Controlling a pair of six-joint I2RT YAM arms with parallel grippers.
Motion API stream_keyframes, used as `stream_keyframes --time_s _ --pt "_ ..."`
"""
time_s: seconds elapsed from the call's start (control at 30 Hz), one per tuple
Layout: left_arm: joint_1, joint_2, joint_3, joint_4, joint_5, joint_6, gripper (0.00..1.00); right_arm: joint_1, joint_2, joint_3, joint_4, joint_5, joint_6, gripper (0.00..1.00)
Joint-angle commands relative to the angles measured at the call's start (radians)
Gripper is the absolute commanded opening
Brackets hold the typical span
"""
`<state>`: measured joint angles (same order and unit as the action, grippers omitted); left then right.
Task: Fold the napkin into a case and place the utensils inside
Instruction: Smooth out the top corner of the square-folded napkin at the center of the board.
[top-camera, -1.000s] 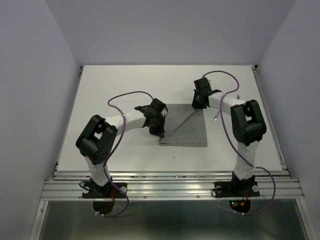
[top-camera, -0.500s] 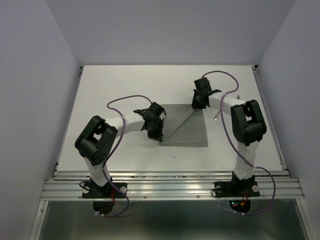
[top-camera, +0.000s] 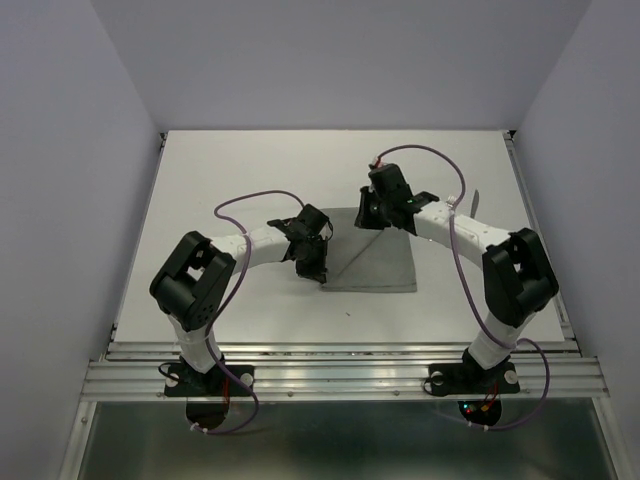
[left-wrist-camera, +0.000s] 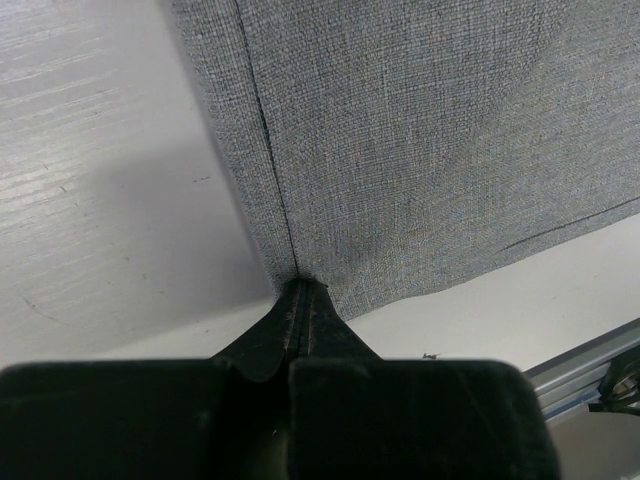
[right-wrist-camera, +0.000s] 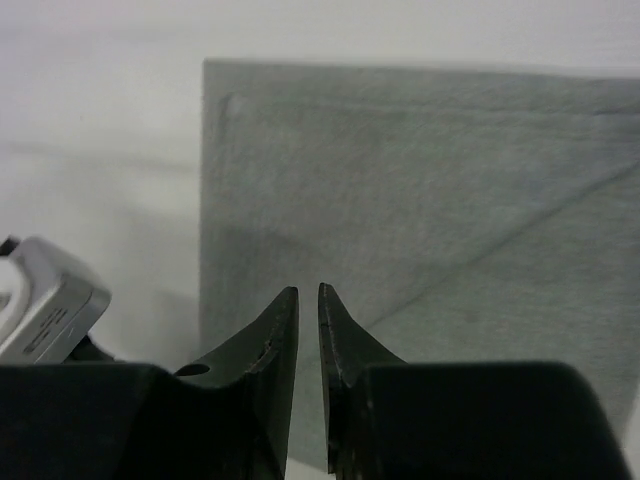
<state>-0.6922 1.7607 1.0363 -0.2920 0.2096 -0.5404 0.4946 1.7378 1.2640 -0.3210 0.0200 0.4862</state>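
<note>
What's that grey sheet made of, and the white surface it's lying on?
The napkin looks like woven cloth, matte grey: a fine weave grain shows close up. The table is smooth white with faint streaks and a soft sheen, perhaps painted or laminated board.

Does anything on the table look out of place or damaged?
Nothing stands out. The thin grey cloth napkin lies flat on the white table, one diagonal fold across it; the left gripper pinches its near corner.
</note>
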Motion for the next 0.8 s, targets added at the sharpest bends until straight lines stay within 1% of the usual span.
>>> stream_keyframes --time_s 0.0,0.13,0.23,0.4,0.53,0.77 --pt "-0.004 0.017 -0.032 -0.021 -0.046 0.017 0.0 0.083 -0.008 -0.066 0.031 -0.1 0.025 0.19" --pt "-0.004 0.026 -0.039 -0.006 -0.036 0.02 0.0 0.093 0.032 -0.11 0.079 -0.27 0.011 0.19" --pt "-0.003 0.034 -0.047 0.005 -0.032 0.016 0.0 0.093 0.058 -0.109 0.079 -0.276 0.005 0.19" --pt "-0.004 0.026 -0.053 0.01 -0.026 0.014 0.0 0.093 0.104 -0.095 0.074 -0.244 -0.014 0.19" --pt "-0.004 0.028 -0.05 0.001 -0.035 0.026 0.0 0.093 0.158 -0.052 0.025 -0.149 -0.035 0.19" --pt "-0.003 0.034 -0.062 0.001 -0.032 0.03 0.0 0.084 0.151 -0.032 0.013 -0.037 -0.054 0.2"
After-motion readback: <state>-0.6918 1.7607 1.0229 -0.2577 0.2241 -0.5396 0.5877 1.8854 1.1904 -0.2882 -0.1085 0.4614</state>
